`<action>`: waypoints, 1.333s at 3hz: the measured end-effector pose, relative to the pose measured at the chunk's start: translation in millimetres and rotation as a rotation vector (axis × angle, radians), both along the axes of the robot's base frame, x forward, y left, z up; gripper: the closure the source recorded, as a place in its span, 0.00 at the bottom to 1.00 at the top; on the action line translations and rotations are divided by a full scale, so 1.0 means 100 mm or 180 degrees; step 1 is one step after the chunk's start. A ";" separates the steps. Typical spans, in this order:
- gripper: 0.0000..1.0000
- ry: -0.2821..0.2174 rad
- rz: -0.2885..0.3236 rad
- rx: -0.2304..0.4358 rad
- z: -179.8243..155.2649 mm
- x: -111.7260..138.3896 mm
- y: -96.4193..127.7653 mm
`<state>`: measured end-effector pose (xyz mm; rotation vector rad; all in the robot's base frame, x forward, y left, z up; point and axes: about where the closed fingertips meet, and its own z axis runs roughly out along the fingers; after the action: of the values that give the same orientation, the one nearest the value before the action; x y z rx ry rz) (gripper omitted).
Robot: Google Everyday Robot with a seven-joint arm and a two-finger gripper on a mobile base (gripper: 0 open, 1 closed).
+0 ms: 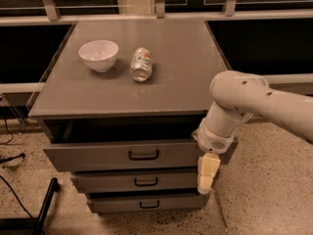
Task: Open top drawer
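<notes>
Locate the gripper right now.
In the camera view the gripper hangs pointing down at the right end of the top drawer, right of its black handle, in front of the middle drawer.

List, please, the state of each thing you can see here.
top drawer: pulled partly out.
middle drawer: looks shut.
bottom drawer: looks shut.
bowl: upright.
can: lying on its side.
pincer: pointing down by the top drawer's right end.

Matt top drawer (98,155) beside plastic jaws
</notes>
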<state>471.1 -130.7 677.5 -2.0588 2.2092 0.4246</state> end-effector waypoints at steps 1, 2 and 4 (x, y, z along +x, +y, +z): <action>0.00 0.0134 -0.0010 -0.0024 0.02 -0.13 -0.07; 0.00 0.0302 -0.0055 0.0026 0.02 -0.28 -0.14; 0.00 0.0454 -0.0158 0.0061 0.10 -0.53 -0.29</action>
<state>417.7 -159.9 687.3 -2.0182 2.3192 0.6032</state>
